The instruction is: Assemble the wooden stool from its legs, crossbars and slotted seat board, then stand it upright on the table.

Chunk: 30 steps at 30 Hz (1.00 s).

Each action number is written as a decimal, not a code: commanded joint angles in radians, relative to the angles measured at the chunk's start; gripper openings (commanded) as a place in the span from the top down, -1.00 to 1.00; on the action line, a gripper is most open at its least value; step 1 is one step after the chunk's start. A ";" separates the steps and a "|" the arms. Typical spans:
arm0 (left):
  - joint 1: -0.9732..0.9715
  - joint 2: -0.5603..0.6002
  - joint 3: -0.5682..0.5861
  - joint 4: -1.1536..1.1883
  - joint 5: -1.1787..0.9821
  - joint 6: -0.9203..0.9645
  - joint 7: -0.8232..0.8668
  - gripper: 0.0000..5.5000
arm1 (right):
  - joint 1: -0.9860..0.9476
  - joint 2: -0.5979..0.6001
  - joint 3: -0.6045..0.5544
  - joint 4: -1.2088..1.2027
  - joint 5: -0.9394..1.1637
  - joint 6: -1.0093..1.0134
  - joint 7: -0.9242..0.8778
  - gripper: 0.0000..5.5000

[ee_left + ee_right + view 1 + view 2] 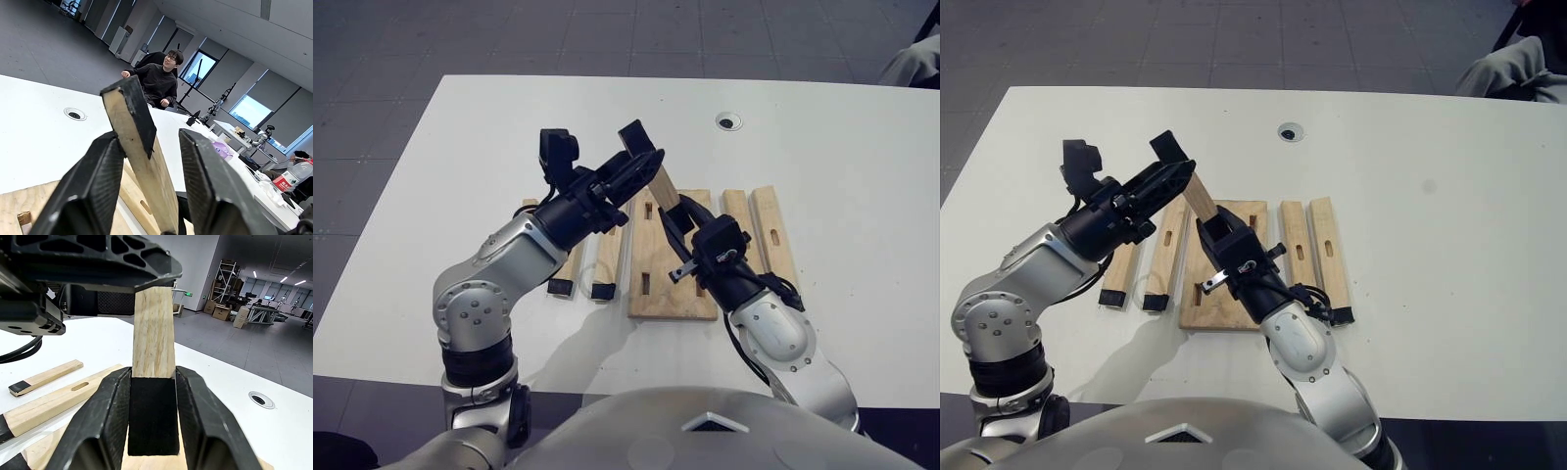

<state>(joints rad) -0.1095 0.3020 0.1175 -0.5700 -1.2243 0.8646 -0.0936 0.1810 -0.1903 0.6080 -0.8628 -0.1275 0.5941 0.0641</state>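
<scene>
step: handing leg point(663, 184) from right gripper to left | right gripper point(1220, 231) clamps its black end | left gripper point(649, 163) at top, grip unclear | next: right gripper lets go

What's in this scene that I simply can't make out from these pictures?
- The seat board's near slot on the robot's right: mostly under the right arm.
- Whether the left gripper clamps the leg: unclear everywhere.
</scene>
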 commanded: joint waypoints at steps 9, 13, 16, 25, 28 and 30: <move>0.004 0.010 -0.020 0.015 0.005 -0.007 0.012 0.82 | 0.004 0.038 0.085 0.019 -0.002 -0.002 -0.015 0.53; 0.007 0.013 -0.022 0.009 -0.002 -0.008 0.013 0.83 | 0.005 0.036 0.088 0.023 0.001 -0.003 -0.017 0.53; 0.010 0.017 -0.023 0.002 0.000 -0.008 0.012 0.84 | 0.008 0.034 0.084 0.023 0.002 -0.003 -0.018 0.53; 0.010 0.055 -0.028 -0.021 0.019 -0.004 0.012 0.84 | 0.018 0.046 0.025 0.023 0.091 -0.002 0.006 0.10; 0.006 0.062 -0.022 -0.028 0.024 -0.012 0.014 0.84 | 0.018 0.045 0.016 0.025 0.100 -0.004 0.007 -0.10; 0.001 0.066 -0.019 -0.036 0.052 -0.027 0.024 0.84 | 0.018 0.045 0.013 0.027 0.102 -0.004 0.005 -0.24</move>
<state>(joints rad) -0.1002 0.3540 0.0901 -0.5929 -1.2069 0.8538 -0.0903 0.1839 -0.1761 0.6020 -0.8319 -0.0347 0.5929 0.0710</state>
